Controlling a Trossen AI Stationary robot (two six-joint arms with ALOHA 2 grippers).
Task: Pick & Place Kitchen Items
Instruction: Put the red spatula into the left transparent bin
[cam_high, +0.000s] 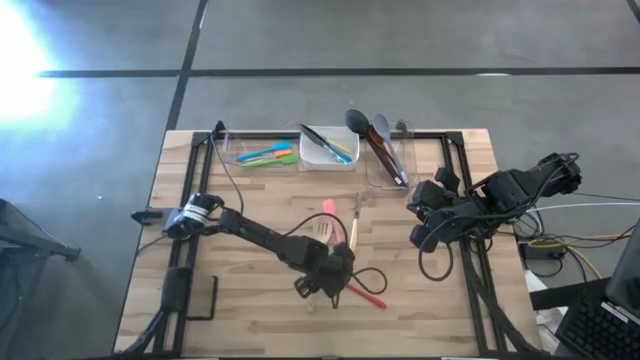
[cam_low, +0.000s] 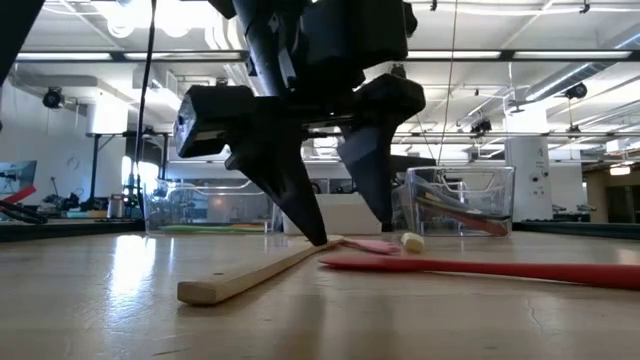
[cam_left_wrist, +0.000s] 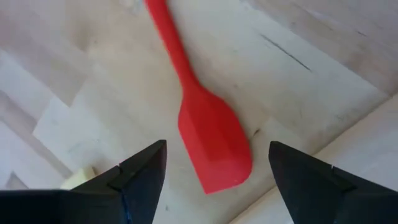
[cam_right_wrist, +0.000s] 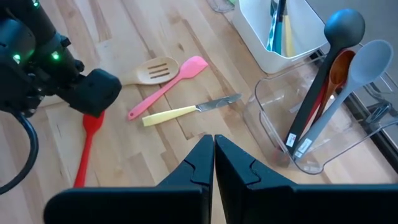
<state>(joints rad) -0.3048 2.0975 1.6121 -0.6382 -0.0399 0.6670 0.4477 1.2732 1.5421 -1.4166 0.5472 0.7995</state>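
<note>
A red spatula lies flat on the wooden table; its blade (cam_left_wrist: 214, 146) shows between the open fingers of my left gripper (cam_left_wrist: 217, 144), which hovers over it pointing steeply down and touches nothing. In the high view only the spatula's handle (cam_high: 370, 295) sticks out from under my left gripper (cam_high: 330, 278). Farther back lie a pink spatula (cam_right_wrist: 168, 87), a wooden slotted spatula (cam_right_wrist: 152, 70) and a yellow-handled knife (cam_right_wrist: 186, 111). My right gripper (cam_right_wrist: 214, 140) hangs shut above the table's right side, holding nothing.
Along the far edge stand a clear tub (cam_high: 265, 153) with green, teal and orange utensils, a white tub (cam_high: 328, 148), and a clear tub (cam_high: 388, 158) holding a black ladle and spoons aslant. Black frame rails run along the left and right sides. Bare wood lies near the front edge.
</note>
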